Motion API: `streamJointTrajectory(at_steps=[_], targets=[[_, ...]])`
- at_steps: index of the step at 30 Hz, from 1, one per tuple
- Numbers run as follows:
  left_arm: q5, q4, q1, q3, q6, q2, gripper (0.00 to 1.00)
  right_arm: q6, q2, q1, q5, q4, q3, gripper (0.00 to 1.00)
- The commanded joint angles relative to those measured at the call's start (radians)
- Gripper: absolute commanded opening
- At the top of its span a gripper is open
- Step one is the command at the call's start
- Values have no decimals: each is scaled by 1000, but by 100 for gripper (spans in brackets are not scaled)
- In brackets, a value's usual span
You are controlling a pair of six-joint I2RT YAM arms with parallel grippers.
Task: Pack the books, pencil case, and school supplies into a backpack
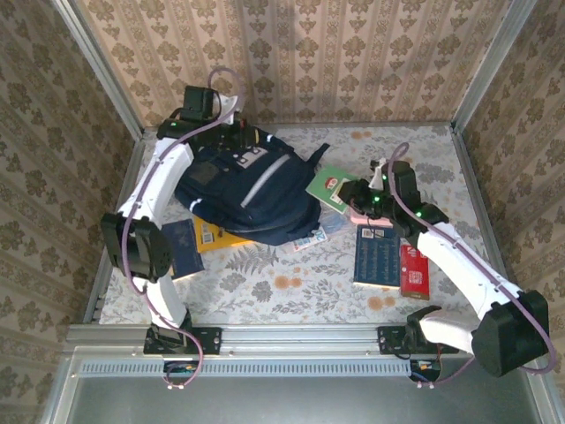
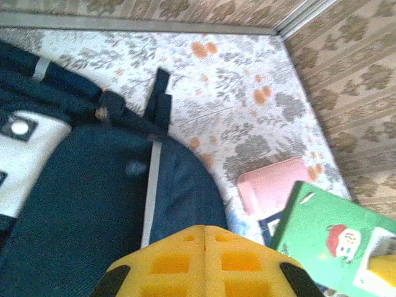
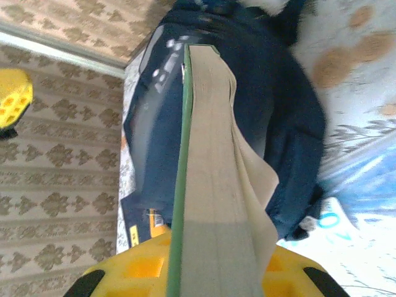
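The backpack (image 1: 252,190) lies flat on the table (image 1: 291,291), a bit left of the middle and toward the far side. It is dark blue with white stripes. It is the biggest thing there.

The green book (image 1: 331,185) is just to the right of the backpack, tipped at a slant. The right gripper (image 3: 213,247) pinches it tight. From the right wrist you see the book from its edge, with the green cover on one side and some pages drooping loose on the other. The book points at the backpack. The right arm starts at the near edge, bends out to the right, then reaches back in toward the middle.

The left gripper (image 2: 204,232) is at the far end of the backpack, right over the dark cloth. Its yellow fingers are pressed together. I cannot tell if any cloth is caught between them. The left arm goes up along the left side of the table, bends at the elbow, and stretches far.

A yellow book (image 1: 216,237) pokes out from under the near edge of the backpack. The left blue book (image 1: 181,247) lies just beside it. A blue and white packet (image 1: 309,237) sticks out at the backpack's near right corner.

A pink box (image 2: 275,189) lies on the table near the green book. The right blue book (image 1: 378,256) lies nearer, under the right arm, and a red pack (image 1: 413,269) is next to it on its right.
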Motion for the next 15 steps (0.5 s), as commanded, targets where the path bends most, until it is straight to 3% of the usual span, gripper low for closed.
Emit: streamJointTrajectory(at_steps=[1,4,7,9,12,15], targets=[[114,72,34,6,-55,-58,0,24,24,40,-43,101,68,0],[172,137,41,-17,-108,-65,0,60,61,72,-30,127,77,0],[84,73,15,-16,-79,-63,0,42,42,71,95,35,84,0],[-33,-16,-28,-7,2,-55,24,11,1,59,203,-37,72,0],[-126,-133,-95,16,114,-1,45,-13,-15,20,217,-85,55,0],[-211,-193,-129,21,171,75,56,-9,-13,-2,204,-91,29,0]])
